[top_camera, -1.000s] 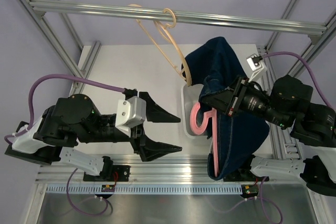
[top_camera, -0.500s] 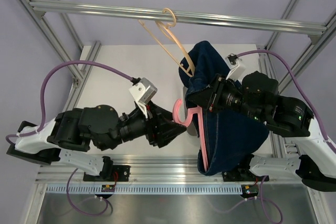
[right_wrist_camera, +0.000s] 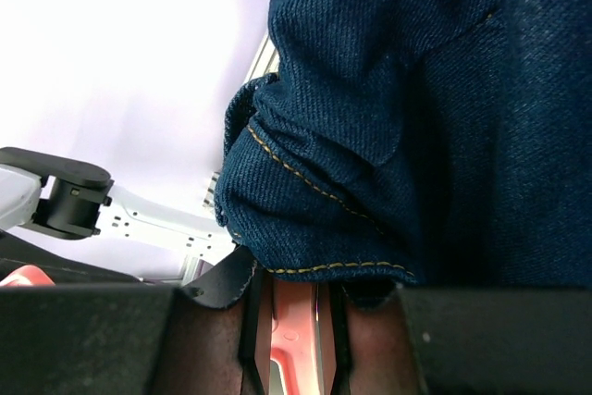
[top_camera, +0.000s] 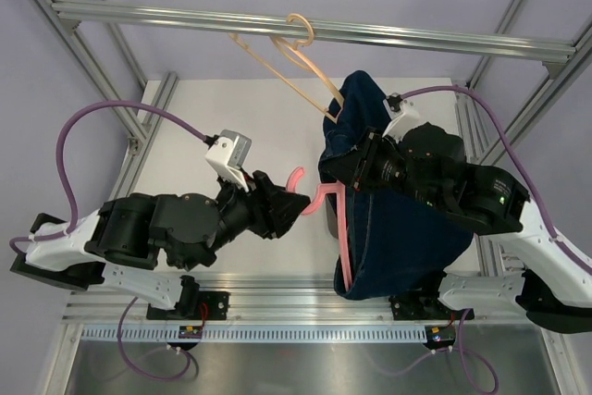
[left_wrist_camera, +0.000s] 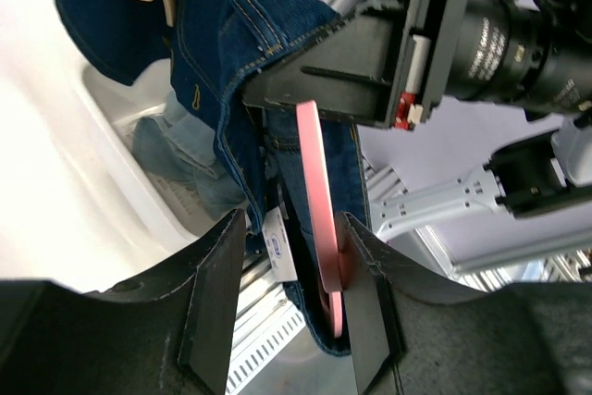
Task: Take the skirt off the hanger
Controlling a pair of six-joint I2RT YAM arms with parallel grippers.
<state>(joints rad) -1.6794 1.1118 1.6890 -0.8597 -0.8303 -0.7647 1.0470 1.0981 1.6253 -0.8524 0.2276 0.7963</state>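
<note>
A dark blue denim skirt point(top_camera: 407, 228) hangs on a pink hanger point(top_camera: 341, 238), held up in the air over the table. My right gripper point(top_camera: 356, 173) is shut on the hanger's bar; in the right wrist view the pink bar point(right_wrist_camera: 296, 339) sits pinched between its fingers point(right_wrist_camera: 254, 321) with the skirt point(right_wrist_camera: 416, 117) draped over them. My left gripper point(top_camera: 291, 212) is open at the hanger's hook end point(top_camera: 297, 178). In the left wrist view the pink hanger point(left_wrist_camera: 316, 182) passes between the open jaws, against the right finger point(left_wrist_camera: 365, 312), with the skirt's waistband point(left_wrist_camera: 231, 53) beyond.
Beige hangers point(top_camera: 298, 39) hang from the aluminium rail point(top_camera: 416, 36) across the back. A white bin point(left_wrist_camera: 111, 164) holding light denim stands on the table under the skirt. Frame posts stand at both sides.
My right gripper has carried the hanger and skirt down and to the left. My left gripper has swung round and come up to the hanger's hook end, jaws around the bar.
</note>
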